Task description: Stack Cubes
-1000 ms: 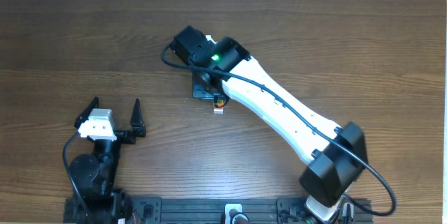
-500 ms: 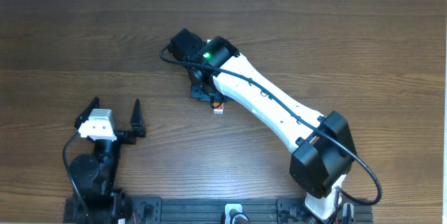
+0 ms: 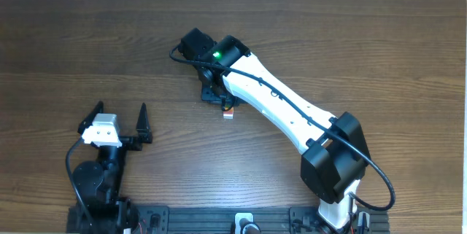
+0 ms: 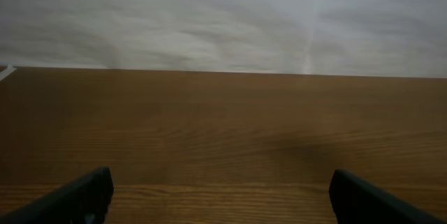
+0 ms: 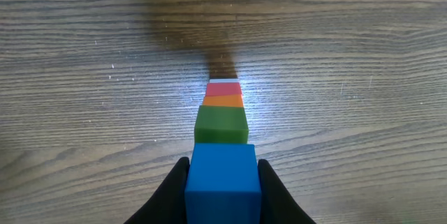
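Jaws of the right gripper [image 5: 223,174] were clamped on a blue cube-shaped block [image 5: 222,190], directly over a green cube [image 5: 221,125], an orange cube [image 5: 223,101] and a red cube [image 5: 223,89] stacked on the brown wooden table [image 5: 77,77]. Well apart from that stack, the left gripper [image 3: 121,117] had its jaws spread wide.

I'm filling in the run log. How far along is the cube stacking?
Done: red cube, orange cube and green cube stand in one column. In hand: the right gripper holds the blue cube in its jaws directly above green; whether it rests there I cannot tell. Left: release it and back away. The left gripper is open, apart.
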You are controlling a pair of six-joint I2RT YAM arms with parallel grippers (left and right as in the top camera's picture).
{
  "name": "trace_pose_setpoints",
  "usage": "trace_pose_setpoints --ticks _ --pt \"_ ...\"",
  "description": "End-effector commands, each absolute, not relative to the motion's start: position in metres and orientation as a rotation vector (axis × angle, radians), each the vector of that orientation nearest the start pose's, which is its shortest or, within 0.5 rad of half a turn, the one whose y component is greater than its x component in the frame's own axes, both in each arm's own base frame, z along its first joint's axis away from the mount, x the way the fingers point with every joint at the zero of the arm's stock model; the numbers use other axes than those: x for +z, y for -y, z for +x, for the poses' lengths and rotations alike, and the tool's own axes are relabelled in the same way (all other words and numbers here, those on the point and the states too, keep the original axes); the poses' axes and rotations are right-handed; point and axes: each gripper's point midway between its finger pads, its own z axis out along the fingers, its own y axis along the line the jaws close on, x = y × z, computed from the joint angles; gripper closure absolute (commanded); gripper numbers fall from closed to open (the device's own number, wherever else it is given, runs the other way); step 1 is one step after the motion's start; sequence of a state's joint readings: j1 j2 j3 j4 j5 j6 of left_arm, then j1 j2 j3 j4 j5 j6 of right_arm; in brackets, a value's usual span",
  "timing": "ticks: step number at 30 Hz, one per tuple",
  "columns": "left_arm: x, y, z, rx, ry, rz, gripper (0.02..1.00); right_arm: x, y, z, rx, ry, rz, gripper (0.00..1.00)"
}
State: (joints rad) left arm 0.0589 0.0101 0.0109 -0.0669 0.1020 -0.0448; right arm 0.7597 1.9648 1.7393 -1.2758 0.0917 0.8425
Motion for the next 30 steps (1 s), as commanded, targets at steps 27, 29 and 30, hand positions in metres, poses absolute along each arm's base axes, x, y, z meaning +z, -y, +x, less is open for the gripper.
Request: trace_pose_setpoints --ticks 27,29,30 --pt "0.159 0.004 0.246 -0.068 -1.635 0.011 0.018 0.105 -0.257 0.299 -0.033 -3.021 0.173 0.987" --pt "0.159 0.004 0.246 -0.068 -1.636 0.011 0.018 0.105 -0.256 0.299 -0.036 -3.022 0.173 0.985" --pt "0.159 0.004 0.246 -0.068 -1.635 0.011 0.018 0.105 -0.256 0.299 -0.038 -3.022 0.173 0.985"
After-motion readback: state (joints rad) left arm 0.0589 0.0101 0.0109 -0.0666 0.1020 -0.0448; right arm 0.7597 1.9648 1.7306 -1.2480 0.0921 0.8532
